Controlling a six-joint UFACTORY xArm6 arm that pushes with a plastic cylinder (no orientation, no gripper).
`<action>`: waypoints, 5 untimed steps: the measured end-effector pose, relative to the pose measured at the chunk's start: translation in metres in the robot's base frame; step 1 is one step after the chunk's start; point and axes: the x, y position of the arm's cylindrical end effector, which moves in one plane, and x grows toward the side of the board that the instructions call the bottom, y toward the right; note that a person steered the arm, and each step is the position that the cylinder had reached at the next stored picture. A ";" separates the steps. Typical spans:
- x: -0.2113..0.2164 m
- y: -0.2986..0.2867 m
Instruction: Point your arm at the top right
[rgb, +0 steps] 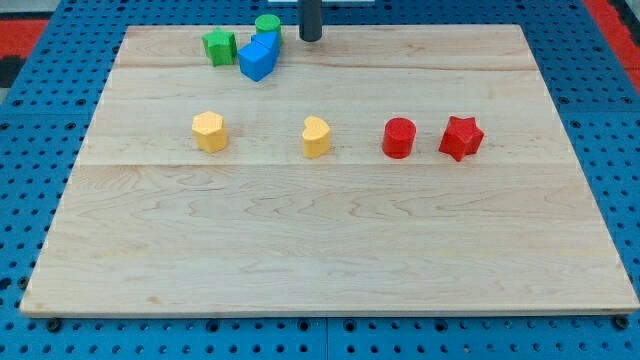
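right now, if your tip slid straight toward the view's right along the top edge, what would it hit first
Probably nothing: my tip sits near the board's top edge, just right of the green cylinder. No block lies rightward on that line, though depth is hard to judge.

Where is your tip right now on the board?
My tip is at the view's top edge of the wooden board, just left of centre, immediately to the view's right of the green cylinder block and blue block.

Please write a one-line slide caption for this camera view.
My tip at the board's top edge, right of the green cylinder; top-right corner not reached.
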 end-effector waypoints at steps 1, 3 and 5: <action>-0.002 -0.018; 0.009 -0.083; 0.014 0.093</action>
